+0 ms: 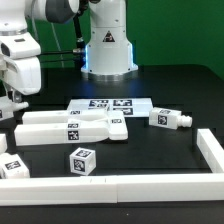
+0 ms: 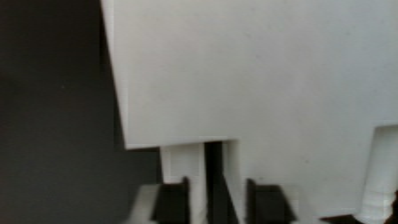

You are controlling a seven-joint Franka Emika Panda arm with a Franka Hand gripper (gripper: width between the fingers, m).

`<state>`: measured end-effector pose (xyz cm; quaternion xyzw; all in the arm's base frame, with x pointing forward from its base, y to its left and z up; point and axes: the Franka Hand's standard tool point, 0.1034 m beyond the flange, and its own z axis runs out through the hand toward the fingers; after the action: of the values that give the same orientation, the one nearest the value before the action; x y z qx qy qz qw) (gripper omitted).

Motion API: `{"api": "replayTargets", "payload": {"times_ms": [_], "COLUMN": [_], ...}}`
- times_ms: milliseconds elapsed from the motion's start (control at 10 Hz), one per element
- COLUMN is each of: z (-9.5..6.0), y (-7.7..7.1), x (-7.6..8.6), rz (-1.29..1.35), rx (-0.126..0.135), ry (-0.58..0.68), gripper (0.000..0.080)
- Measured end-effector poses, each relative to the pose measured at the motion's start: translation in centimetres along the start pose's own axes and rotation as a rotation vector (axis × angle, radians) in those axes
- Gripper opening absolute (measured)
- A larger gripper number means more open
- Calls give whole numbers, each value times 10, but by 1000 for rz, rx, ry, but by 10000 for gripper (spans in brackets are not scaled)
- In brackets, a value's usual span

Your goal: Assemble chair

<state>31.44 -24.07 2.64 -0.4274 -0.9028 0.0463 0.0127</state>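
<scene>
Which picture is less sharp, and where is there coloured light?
Wrist view: softer; a white slab fills it, very close, with blurred edges and no surface detail. Exterior view: sharper; the tags on the marker board are distinct, and a bluish glow lies beside the robot base.

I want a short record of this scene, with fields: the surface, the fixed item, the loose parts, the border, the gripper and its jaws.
surface: black table
fixed item: thin flat white marker board
loose parts: long chunky white plastic slabs; short white peg-ended piece; small white tagged cube
border: low white wall
gripper: at the exterior view's left edge
jaws: open or shut, cannot tell
wrist view: broad white panel fills it
</scene>
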Motion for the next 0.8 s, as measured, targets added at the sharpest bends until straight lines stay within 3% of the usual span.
{"api": "replayTargets", "payload": {"times_ms": [100,200,300,400,500,800], "z": [-4,-5,-3,-1,-1,2], "y": [4,6,6,7,13,18], "x": [2,5,7,9,13,20], "rz": [-2,6,11,29,47,71], "rx": [-1,-3,-1,0,-2,-2], "ry": [-1,-1,5,10,13,24], "gripper": [298,432,432,587,637,646]}}
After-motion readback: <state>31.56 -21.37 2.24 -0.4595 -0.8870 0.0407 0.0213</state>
